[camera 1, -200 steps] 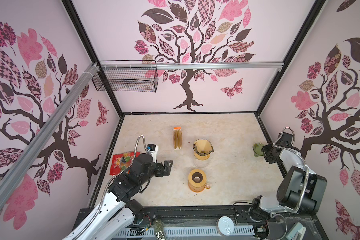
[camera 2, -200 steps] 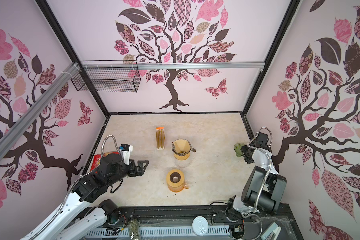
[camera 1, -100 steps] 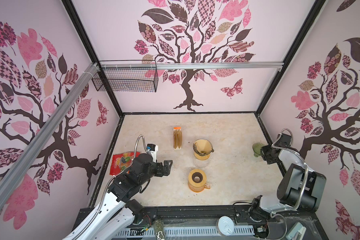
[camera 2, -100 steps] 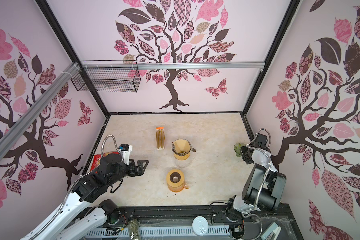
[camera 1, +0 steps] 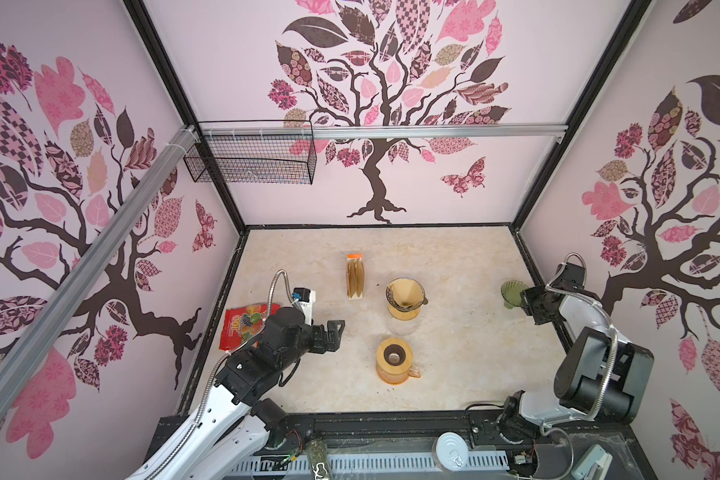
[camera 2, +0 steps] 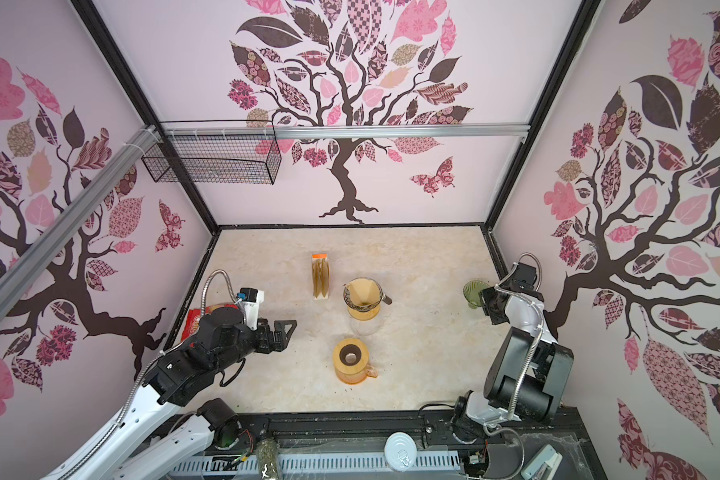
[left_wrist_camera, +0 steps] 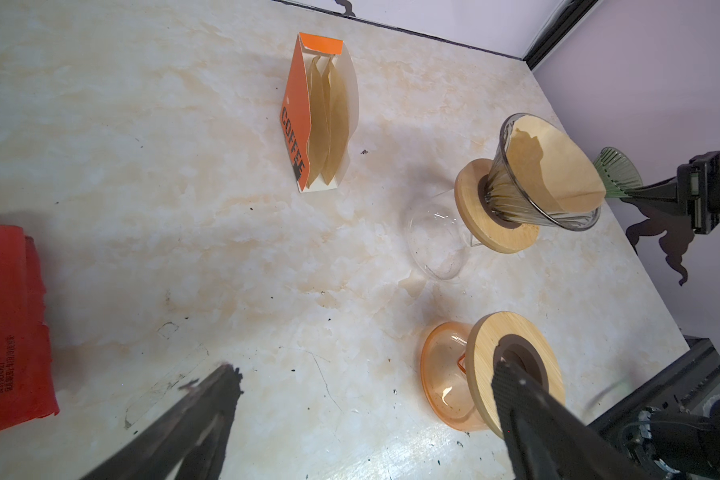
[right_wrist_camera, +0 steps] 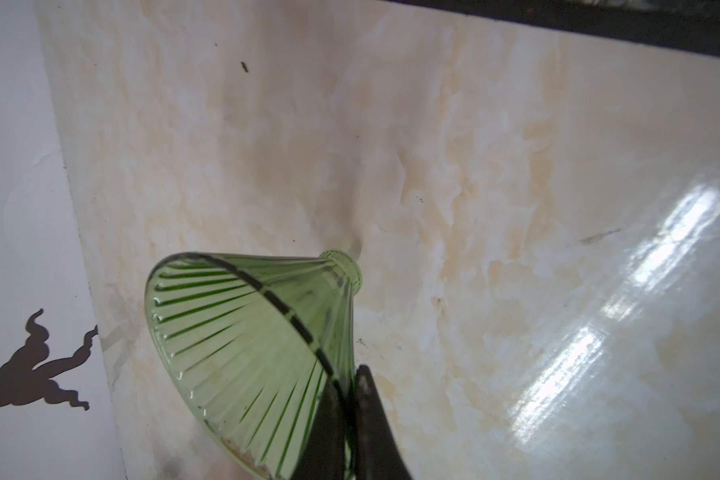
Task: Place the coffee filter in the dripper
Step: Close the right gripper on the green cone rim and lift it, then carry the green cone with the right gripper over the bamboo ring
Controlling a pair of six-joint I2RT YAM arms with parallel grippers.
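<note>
Brown paper coffee filters stand in an orange and white box (camera 1: 356,276) (camera 2: 321,276) (left_wrist_camera: 321,120) at mid table. One coffee filter (left_wrist_camera: 553,166) sits inside a smoky glass dripper (camera 1: 406,293) (camera 2: 362,293) on a clear carafe (left_wrist_camera: 433,245). A green ribbed glass dripper (camera 1: 512,291) (camera 2: 473,291) (right_wrist_camera: 242,332) is upright near the right wall. My right gripper (right_wrist_camera: 352,374) (camera 1: 523,297) is shut on its wall by the rim. My left gripper (left_wrist_camera: 366,372) (camera 1: 335,332) hangs open and empty, left of an orange carafe.
The orange carafe (camera 1: 395,359) (left_wrist_camera: 449,374) has a wooden ring lid and stands in front of the clear carafe. A red snack bag (camera 1: 244,324) (left_wrist_camera: 5,316) lies by the left wall. A wire basket (camera 1: 250,158) hangs on the back rail.
My right gripper's jaws have closed onto the green dripper's wall. The left arm has not moved.
</note>
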